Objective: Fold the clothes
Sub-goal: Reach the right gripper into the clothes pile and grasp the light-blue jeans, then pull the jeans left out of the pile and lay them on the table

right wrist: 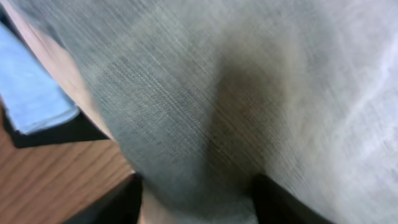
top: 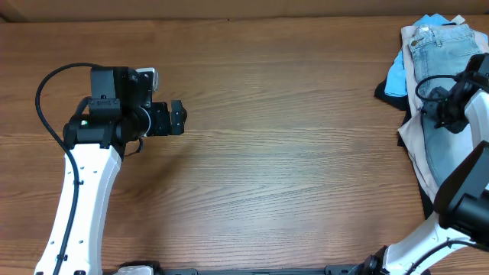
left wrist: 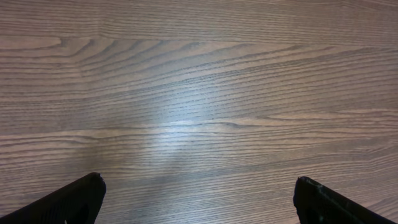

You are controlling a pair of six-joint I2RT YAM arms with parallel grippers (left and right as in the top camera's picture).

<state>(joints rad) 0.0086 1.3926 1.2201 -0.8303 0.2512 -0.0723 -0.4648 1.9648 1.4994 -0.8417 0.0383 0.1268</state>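
The light-blue denim shorts (top: 449, 53) lie on a pile at the table's far right edge, over a beige garment (top: 409, 141). My right gripper (top: 439, 107) is down on the shorts. In the right wrist view its fingers (right wrist: 196, 200) are partly closed with a bunched fold of the denim (right wrist: 205, 106) between them; the picture is blurred. My left gripper (top: 182, 117) hovers over bare wood at the left. It is open and empty, with both fingertips wide apart in the left wrist view (left wrist: 199, 199).
A bright blue garment (top: 397, 76) and a black one (top: 386, 93) stick out from under the pile's left side; both also show in the right wrist view, blue (right wrist: 31, 93) and black (right wrist: 56, 134). The wooden table (top: 290, 153) spans the view.
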